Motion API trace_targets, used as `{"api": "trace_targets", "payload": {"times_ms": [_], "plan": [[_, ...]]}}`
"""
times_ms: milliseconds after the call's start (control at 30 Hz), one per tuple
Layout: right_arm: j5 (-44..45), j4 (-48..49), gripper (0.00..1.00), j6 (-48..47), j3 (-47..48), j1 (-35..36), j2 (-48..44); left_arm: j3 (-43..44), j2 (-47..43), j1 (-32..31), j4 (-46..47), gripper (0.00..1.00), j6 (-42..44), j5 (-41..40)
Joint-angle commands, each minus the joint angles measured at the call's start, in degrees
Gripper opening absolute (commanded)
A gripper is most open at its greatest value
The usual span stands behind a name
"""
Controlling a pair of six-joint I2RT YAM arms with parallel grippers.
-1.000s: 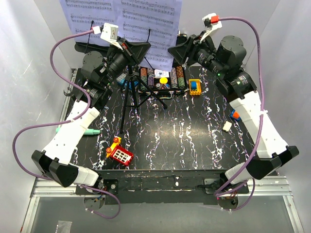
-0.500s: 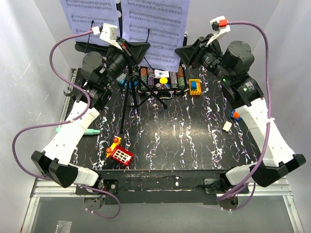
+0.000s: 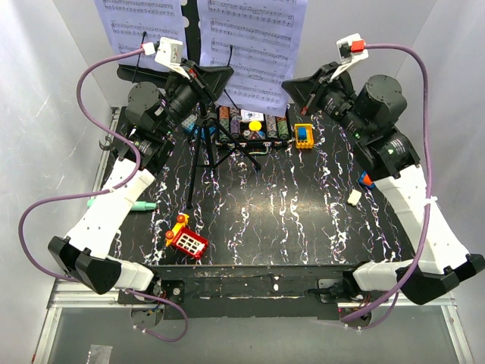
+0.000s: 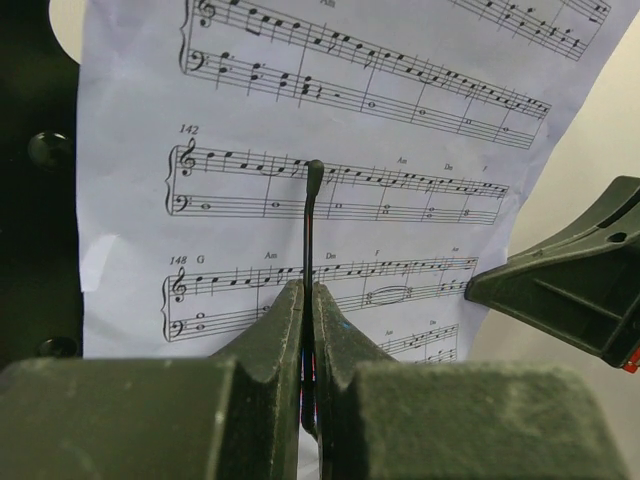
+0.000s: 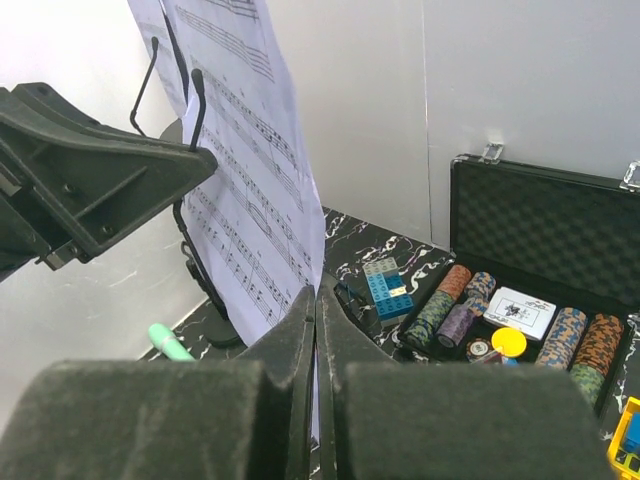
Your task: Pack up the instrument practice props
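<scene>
Pinched flat in the right gripper (image 5: 315,330): lower edge of a white sheet-music page (image 5: 255,200), up on the music stand (image 3: 203,136) at the worktop's (image 3: 303,212) far side. Clamped in the left gripper (image 4: 308,330): seemingly the stand's thin black retainer wire (image 4: 312,220). Risks tearing or creasing if tugged against the pinning wire; could also topple the tripod. Legible: bar numbers "142", "148"; chord marks "G", "Am", "Dm", "F".

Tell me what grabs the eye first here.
At the back stand white sheet-music pages. The left gripper has its fingers shut on the thin black wire page holder; the right gripper pinches a page's edge. Near them sits the open black foam-lined case of poker chips.
</scene>
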Motion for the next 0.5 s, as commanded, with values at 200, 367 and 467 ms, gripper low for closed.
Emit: {"api": "trace_targets", "payload": {"times_ms": [200,367,467], "plan": [[1.7,2.2,0.01,0.1,-2.0,-0.2,-6.5,-0.2,-3.4,0.4,1.9,0.00,1.3,-1.8],[4.2,-0.7,0.01,0.4,-4.5,-0.2,-12.1,-0.8,-3.5,0.4,2.2,0.00,1.3,-1.9],[8.2,-3.0,0.01,0.4,-6.7,-0.2,-16.3,-1.2,-3.5,0.4,2.8,0.00,1.1,-1.7]]}}
